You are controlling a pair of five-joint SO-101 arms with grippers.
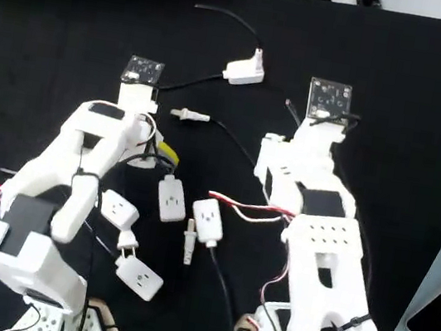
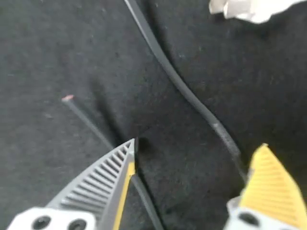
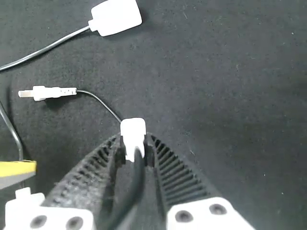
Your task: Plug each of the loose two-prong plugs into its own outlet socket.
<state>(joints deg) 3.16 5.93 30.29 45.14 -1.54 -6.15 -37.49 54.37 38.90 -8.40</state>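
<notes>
my right tool [image 3: 133, 146] is clamped tight on a small white cable end [image 3: 133, 130], well above the counter [image 3: 230, 72], i reckon to line it up for mating; a loose plug [image 3: 48, 92] lies just ahead; my left tool [image 2: 197, 146] gapes wide over a black cable [image 2: 182, 88], holding nothing; a socket [image 1: 172, 198] lies between the arms.
</notes>
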